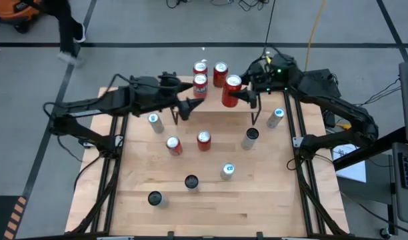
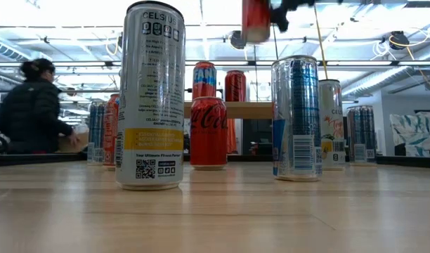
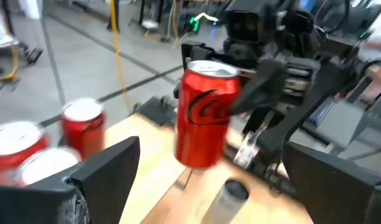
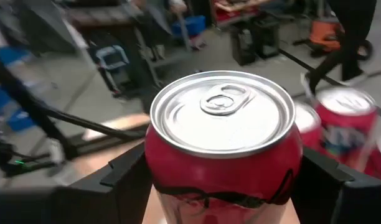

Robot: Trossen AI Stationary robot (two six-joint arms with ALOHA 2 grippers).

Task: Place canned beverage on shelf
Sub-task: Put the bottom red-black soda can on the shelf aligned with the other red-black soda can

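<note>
One red can [image 1: 232,90] clamped in right gripper [image 1: 244,97] above shelf [image 1: 221,112]; left gripper [image 1: 189,108] jaws wide, empty.

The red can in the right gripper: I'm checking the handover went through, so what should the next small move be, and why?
Probably carry the red can toward the shelf and lower it beside the three cans already there. The right gripper holds it up in the air, and the left gripper is open and clear of it.

"CELSIUS" on tall white can [image 2: 150,98].
</note>
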